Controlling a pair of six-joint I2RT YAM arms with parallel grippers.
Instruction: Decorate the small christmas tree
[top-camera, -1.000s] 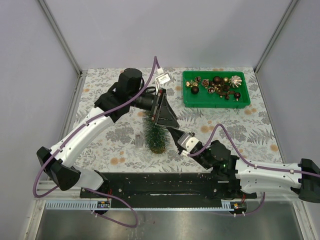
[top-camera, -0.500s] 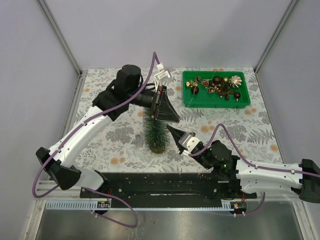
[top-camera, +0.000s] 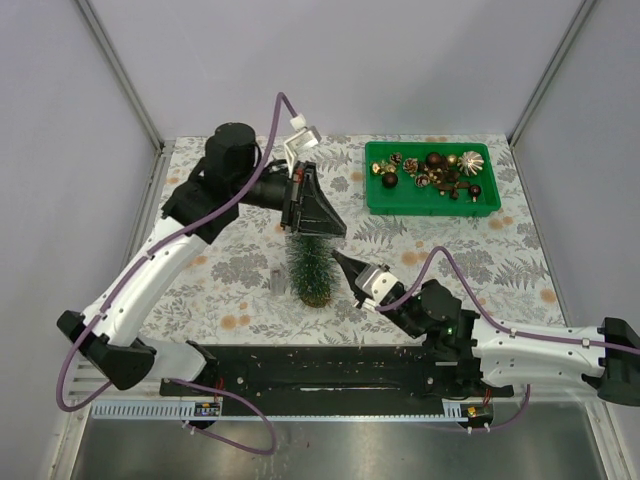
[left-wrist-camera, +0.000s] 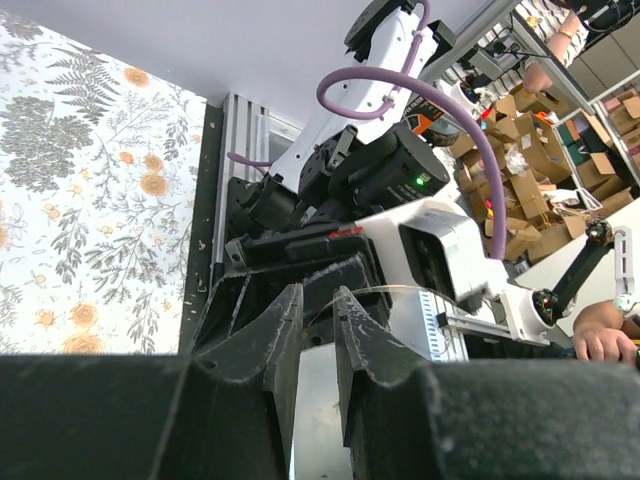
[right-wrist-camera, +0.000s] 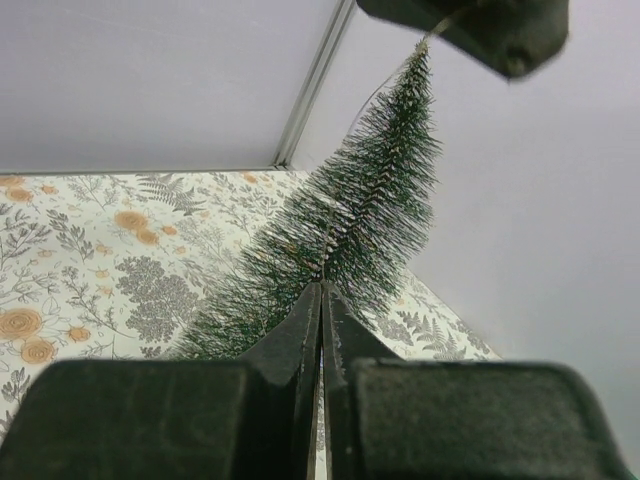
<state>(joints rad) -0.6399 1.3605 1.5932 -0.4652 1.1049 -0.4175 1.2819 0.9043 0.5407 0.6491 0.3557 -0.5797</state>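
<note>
The small christmas tree stands upright on the floral cloth; in the right wrist view the tree fills the middle. My left gripper hangs right over its tip, seen from below as a black block touching the treetop. Its jaws are narrowed to a small gap, and a thin clear wire arcs off the fingertips. Whether they pinch anything cannot be told. My right gripper is shut, its tips against the tree's right side. A fine wire runs down from the treetop.
A green tray of brown and gold ornaments sits at the back right. A small grey object stands just left of the tree. The black rail with the arm bases runs along the near edge.
My left gripper's jaws have closed from wide to a narrow gap, and the left arm has shifted left above the treetop. The right gripper has stayed shut beside the tree.
</note>
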